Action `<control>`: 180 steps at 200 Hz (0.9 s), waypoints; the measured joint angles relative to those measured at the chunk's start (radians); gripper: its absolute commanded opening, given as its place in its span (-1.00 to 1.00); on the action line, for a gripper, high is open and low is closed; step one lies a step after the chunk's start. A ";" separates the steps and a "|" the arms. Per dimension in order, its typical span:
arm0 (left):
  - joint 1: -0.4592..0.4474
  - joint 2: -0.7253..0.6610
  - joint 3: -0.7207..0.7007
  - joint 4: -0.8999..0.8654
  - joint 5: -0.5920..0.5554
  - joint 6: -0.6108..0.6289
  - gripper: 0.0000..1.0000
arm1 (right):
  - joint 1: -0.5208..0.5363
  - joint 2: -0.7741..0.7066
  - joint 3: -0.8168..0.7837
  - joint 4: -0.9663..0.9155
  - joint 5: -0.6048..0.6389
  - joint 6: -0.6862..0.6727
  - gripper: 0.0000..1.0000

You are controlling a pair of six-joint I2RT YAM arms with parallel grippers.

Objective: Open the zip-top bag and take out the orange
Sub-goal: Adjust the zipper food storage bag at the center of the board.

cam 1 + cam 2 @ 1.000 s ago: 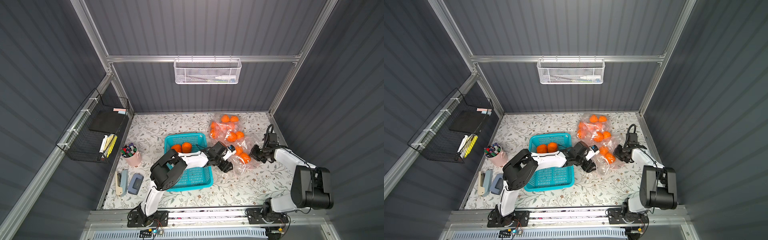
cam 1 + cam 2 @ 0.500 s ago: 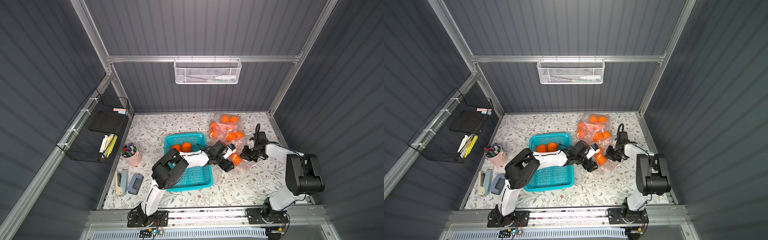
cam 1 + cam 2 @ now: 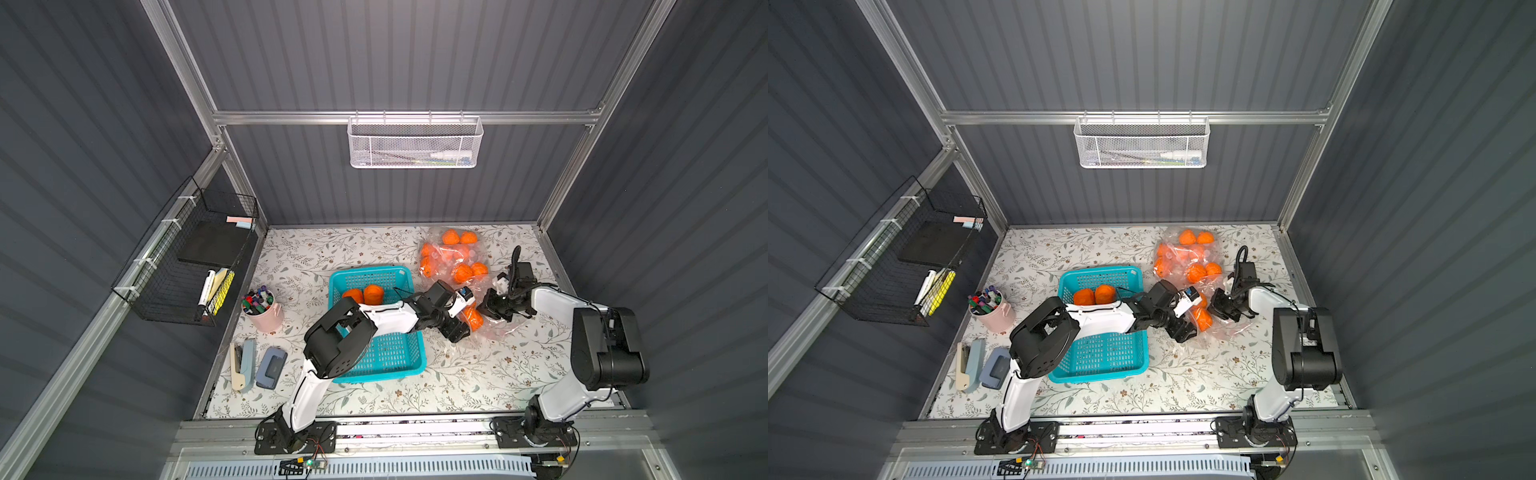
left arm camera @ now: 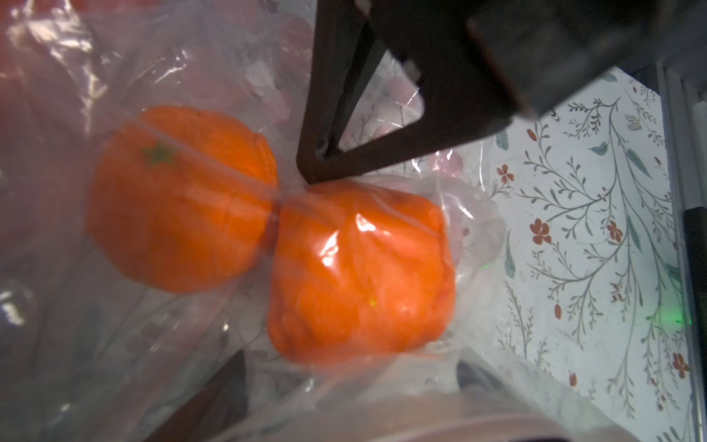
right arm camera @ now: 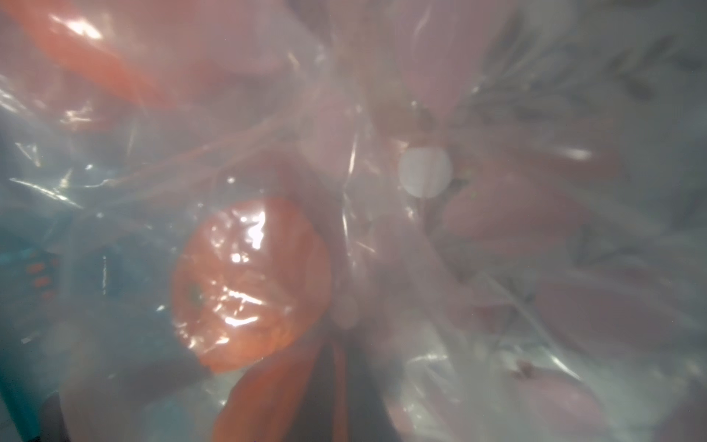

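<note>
The clear zip-top bag (image 3: 500, 328) lies right of the basket, with two oranges (image 4: 180, 199) (image 4: 359, 268) showing through its film. Its orange (image 3: 474, 319) (image 3: 1203, 320) sits between the two grippers in both top views. My left gripper (image 3: 462, 322) (image 4: 348, 382) is open, its fingers (image 4: 223, 394) spread wide on either side of the nearer orange, with film over them. My right gripper (image 3: 489, 306) (image 5: 336, 367) is shut, pinching the bag's film at its tips (image 4: 319, 160) just above the oranges. Whether the bag's zip stands open I cannot tell.
A teal basket (image 3: 376, 361) under my left arm holds two oranges (image 3: 365, 293). A pile of more bagged oranges (image 3: 453, 257) lies behind the grippers. A pink pen cup (image 3: 266, 311), a stapler (image 3: 243, 370) and a hole punch (image 3: 272, 368) are at the left.
My right gripper has moved left to the bag and closed on its film. The left gripper stayed at the bag and opened a little wider. The orange shifted left.
</note>
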 measured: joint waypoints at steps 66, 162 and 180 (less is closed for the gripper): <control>0.000 0.002 0.000 0.017 0.003 0.024 0.78 | 0.029 0.037 0.005 -0.005 -0.105 -0.016 -0.84; -0.002 -0.015 -0.038 -0.024 0.022 0.092 0.80 | -0.015 -0.029 0.015 -0.061 0.005 -0.034 -0.84; -0.002 -0.037 -0.046 -0.069 0.018 0.115 0.76 | -0.024 -0.041 0.015 -0.072 0.044 -0.035 -0.85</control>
